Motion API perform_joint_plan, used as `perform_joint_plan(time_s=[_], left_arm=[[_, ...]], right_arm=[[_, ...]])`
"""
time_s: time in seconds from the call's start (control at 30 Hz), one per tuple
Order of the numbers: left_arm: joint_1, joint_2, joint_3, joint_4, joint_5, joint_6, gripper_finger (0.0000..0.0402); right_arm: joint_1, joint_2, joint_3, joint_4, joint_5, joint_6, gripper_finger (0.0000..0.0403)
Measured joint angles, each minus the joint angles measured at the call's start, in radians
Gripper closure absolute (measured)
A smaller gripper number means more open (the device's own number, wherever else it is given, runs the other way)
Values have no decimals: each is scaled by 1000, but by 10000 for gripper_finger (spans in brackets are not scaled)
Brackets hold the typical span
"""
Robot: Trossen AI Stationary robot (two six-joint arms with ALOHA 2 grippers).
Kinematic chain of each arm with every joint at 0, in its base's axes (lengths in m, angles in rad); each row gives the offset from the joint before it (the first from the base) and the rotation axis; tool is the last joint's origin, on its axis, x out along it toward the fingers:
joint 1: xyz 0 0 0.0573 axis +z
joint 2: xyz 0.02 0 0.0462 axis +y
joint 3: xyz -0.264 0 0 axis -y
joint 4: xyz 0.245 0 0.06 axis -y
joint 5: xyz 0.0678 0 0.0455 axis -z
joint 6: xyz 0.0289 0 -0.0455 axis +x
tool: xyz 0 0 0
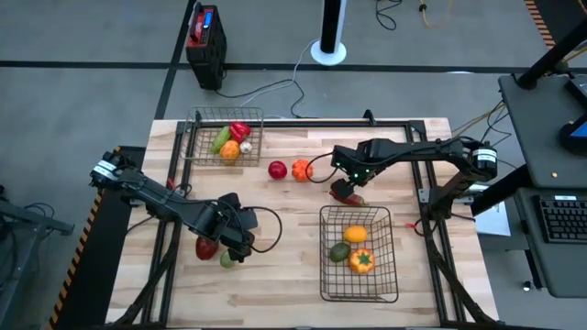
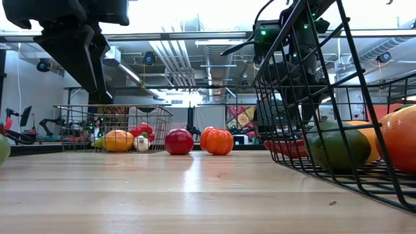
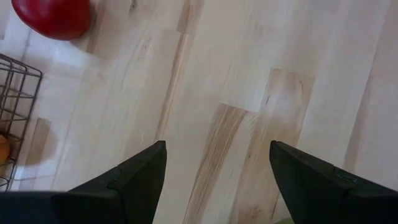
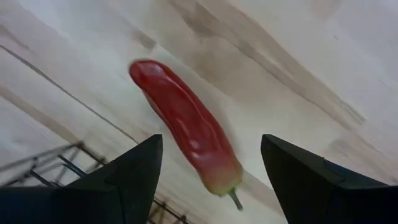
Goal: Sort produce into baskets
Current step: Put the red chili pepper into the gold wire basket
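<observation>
A red chili pepper [image 4: 186, 127] lies flat on the table just beyond the larger basket [image 1: 359, 291]. My right gripper [image 4: 211, 137] hangs open above it, one finger on either side, touching nothing. That basket holds an orange fruit [image 1: 355, 235], a green piece [image 1: 339, 251] and an orange pepper [image 1: 362, 261]. The smaller basket [image 1: 197, 137] at the far left holds several pieces. My left gripper [image 3: 217, 146] is open over bare wood at the near left, beside a red piece [image 1: 206, 246] and a green one [image 1: 227, 260].
A red round fruit [image 1: 277, 170] and an orange ribbed one [image 1: 301, 170] sit loose on the table between the two baskets. The larger basket's far wall [image 4: 56, 165] stands close to my right gripper. Bare wood lies between the baskets and near the table's front.
</observation>
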Motion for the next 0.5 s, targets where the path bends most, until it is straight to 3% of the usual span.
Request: perform_joint_plan(time_s=[0.5], left_arm=[[0, 0, 0, -1, -22, 2, 135]], right_arm=[[4, 0, -12, 68, -6, 34, 136]])
